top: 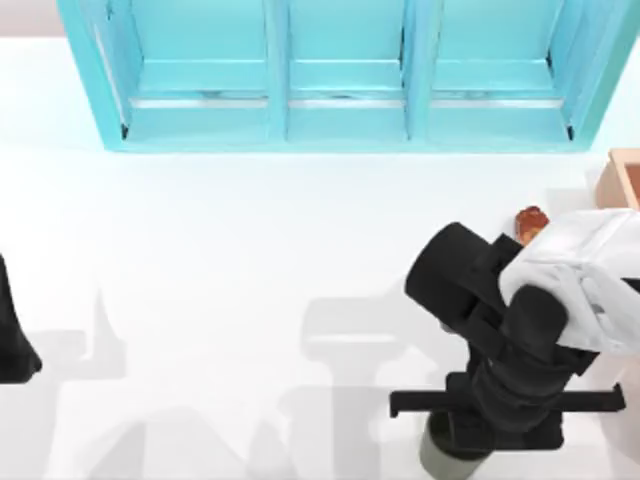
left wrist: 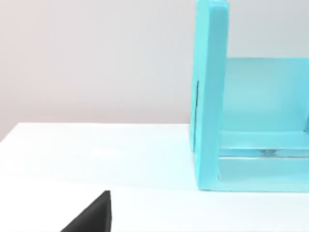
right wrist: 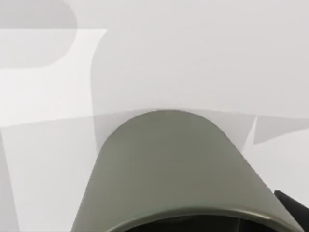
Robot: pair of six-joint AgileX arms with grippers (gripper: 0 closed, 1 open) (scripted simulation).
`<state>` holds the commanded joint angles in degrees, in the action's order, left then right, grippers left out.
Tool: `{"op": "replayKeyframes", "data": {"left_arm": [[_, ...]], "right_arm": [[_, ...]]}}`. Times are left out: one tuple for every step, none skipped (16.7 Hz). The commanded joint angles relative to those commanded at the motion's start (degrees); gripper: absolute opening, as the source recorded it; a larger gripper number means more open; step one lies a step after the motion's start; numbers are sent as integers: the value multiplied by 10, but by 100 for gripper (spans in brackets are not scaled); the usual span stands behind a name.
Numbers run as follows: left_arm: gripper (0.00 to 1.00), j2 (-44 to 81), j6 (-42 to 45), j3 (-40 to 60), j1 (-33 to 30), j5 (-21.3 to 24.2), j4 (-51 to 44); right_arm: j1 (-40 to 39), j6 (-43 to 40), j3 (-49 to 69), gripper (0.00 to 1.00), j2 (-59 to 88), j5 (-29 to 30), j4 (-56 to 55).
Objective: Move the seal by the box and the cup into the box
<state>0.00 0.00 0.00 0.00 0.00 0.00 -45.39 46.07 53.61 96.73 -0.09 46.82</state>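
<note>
From above, the right arm is being seen reaching over the table's right part, its right gripper (top: 470, 440) hanging at the near edge directly over the small olive-green cylindrical cup (top: 447, 457), of which a curved bit of wall is peeking out below the black wrist. Whether the fingers are spread or pinching the cup cannot be told. The small reddish-brown seal with orange mottling (top: 530, 220) is standing just behind the arm's white link, near the tan wooden box (top: 624, 172) at the right edge — the box is cut off by the frame. The large turquoise shelved cabinet (top: 345, 75) is lining the far side. The left gripper (top: 15, 345) is parked at the left edge.

In the left wrist view, the cabinet's end panel (left wrist: 210, 96) is standing upright on the white table (left wrist: 96, 159).

In the right wrist view, the cup (right wrist: 174, 174) is being shown close up, its long axis running away from the camera and its rim nearest the lens.
</note>
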Motion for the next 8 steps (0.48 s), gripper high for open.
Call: {"op": "replayKeyframes", "data": {"left_arm": [[100, 0, 0, 0, 0, 0, 0], [100, 0, 0, 0, 0, 0, 0], [100, 0, 0, 0, 0, 0, 0], [100, 0, 0, 0, 0, 0, 0], [100, 0, 0, 0, 0, 0, 0], [100, 0, 0, 0, 0, 0, 0], [100, 0, 0, 0, 0, 0, 0], [100, 0, 0, 0, 0, 0, 0]], "right_arm": [[0, 0, 0, 0, 0, 0, 0], [0, 0, 0, 0, 0, 0, 0], [0, 0, 0, 0, 0, 0, 0], [0, 0, 0, 0, 0, 0, 0], [1, 0, 0, 0, -1, 0, 0], [2, -1, 1, 0, -2, 0, 2], [7, -8, 3, 0, -9, 0, 9], [17, -20, 6, 0, -20, 0, 22]]}}
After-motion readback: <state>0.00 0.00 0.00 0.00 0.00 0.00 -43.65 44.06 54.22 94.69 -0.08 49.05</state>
